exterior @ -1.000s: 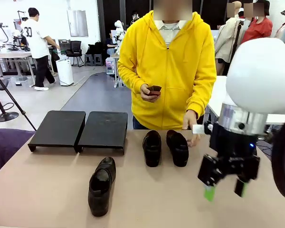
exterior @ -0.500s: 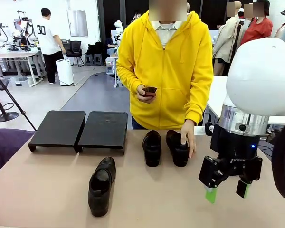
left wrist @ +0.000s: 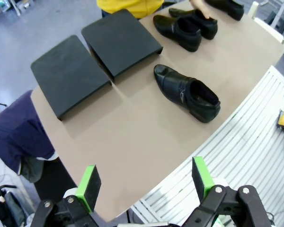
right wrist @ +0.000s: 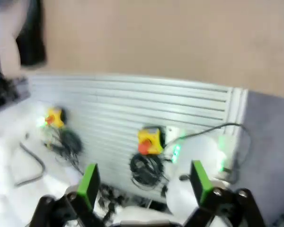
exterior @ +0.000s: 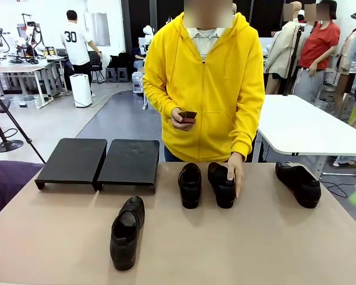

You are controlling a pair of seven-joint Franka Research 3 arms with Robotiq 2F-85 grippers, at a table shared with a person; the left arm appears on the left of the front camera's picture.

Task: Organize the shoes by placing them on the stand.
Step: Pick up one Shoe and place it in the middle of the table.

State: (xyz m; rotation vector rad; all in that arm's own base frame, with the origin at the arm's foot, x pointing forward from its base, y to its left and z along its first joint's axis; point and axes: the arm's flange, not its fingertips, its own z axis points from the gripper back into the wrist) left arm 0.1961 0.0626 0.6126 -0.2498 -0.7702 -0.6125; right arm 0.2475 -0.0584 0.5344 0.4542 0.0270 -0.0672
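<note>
The left gripper (left wrist: 144,182) and right gripper (right wrist: 144,179) are being held wide open, empty, beyond the near edge of the table (left wrist: 132,137).

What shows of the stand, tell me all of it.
The stand is two flat, matte black panels set side by side with their edges adjoining, each slightly sloped and raised on short feet. It looks like plastic or coated board. It sits on the tan table, toward its far left. Both panels are bare; the nearest shoe lies in front of the right-hand panel, apart from it.
</note>
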